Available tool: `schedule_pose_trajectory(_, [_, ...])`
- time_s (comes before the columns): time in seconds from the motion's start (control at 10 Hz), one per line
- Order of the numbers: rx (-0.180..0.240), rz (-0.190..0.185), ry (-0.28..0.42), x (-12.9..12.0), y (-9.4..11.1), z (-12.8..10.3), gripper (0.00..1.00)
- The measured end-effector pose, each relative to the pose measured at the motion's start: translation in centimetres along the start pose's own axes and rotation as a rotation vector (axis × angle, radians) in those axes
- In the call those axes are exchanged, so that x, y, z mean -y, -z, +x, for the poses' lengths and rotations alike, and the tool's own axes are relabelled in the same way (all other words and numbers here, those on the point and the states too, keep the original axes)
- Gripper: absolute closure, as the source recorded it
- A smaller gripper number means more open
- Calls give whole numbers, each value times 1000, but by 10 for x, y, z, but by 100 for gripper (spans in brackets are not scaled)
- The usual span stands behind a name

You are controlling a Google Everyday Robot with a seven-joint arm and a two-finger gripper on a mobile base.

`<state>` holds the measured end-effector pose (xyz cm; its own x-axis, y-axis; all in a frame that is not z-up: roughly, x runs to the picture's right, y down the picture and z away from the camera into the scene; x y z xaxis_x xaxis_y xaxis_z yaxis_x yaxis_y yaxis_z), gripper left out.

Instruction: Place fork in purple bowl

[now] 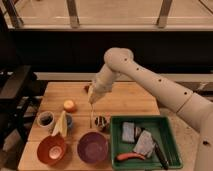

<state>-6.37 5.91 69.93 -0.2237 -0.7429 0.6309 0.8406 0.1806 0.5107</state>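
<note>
My gripper (93, 100) hangs over the middle of the wooden table (130, 102), at the end of the white arm reaching in from the right. It is shut on the fork (91, 116), a thin pale utensil hanging straight down from it. The fork's lower end is just left of a small dark cup (101, 123). The purple bowl (93, 148) sits at the table's front edge, below the fork and a little nearer to me.
An orange-red bowl (51, 149) sits left of the purple one. A white cup (46, 119), a yellow item (61, 124) and an orange fruit (69, 105) lie to the left. At the right, a green tray (170, 131) holds sponges, an orange piece and a black-handled utensil (160, 155).
</note>
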Motion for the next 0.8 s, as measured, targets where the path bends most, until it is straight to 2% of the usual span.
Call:
schedule_pose_trajectory(0.1, [7, 13, 14, 13, -10, -14, 100])
schedule_pose_trajectory(0.4, [15, 62, 31, 26, -33, -35, 100])
schedule_pose_trajectory(0.7, [18, 119, 36, 23, -54, -58, 100])
schedule_pose_trajectory(0.8, [26, 139, 40, 23, -62, -69, 96])
